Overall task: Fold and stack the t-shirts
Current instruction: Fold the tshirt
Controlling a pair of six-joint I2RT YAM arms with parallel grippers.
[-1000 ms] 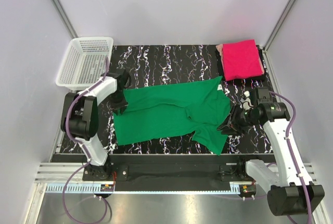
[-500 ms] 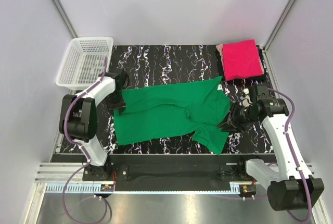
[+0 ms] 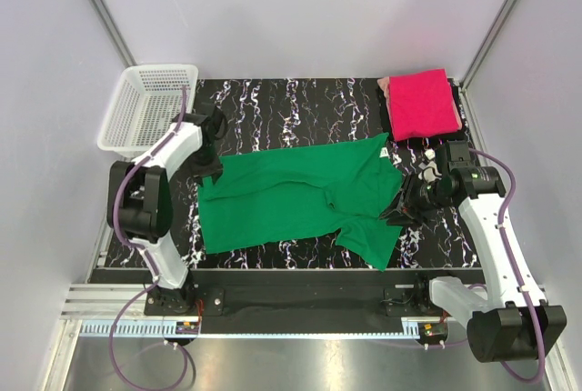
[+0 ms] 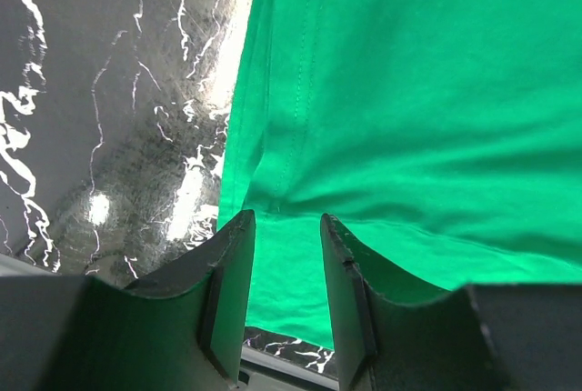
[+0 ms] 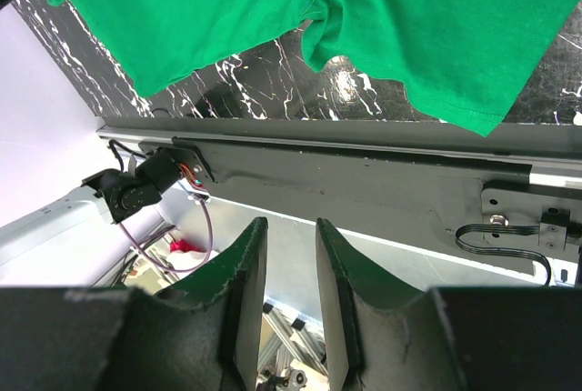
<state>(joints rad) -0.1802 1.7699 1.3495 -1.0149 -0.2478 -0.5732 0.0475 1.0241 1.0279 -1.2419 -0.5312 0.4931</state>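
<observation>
A bright green t-shirt (image 3: 300, 200) lies spread flat across the black marbled table (image 3: 300, 105), its sleeve pointing toward the near edge. A hot pink t-shirt (image 3: 421, 103) lies folded at the back right corner. My left gripper (image 3: 207, 168) hovers at the green shirt's far left corner. In the left wrist view it (image 4: 287, 227) is open, with the green cloth (image 4: 409, 91) and a strip of the table showing beyond the gap. My right gripper (image 3: 397, 212) is at the shirt's right edge. The right wrist view shows it (image 5: 291, 227) open and empty, with the green shirt (image 5: 273, 9) further off.
A white mesh basket (image 3: 150, 107) stands at the back left corner, just behind the left arm. The table's dark front rail (image 5: 364, 182) runs along the near edge. Grey enclosure walls close in on the left, right and back.
The left gripper has opened and drawn back a little from the green shirt's corner. The right gripper has shifted slightly toward the back. The shirts lie as before.
</observation>
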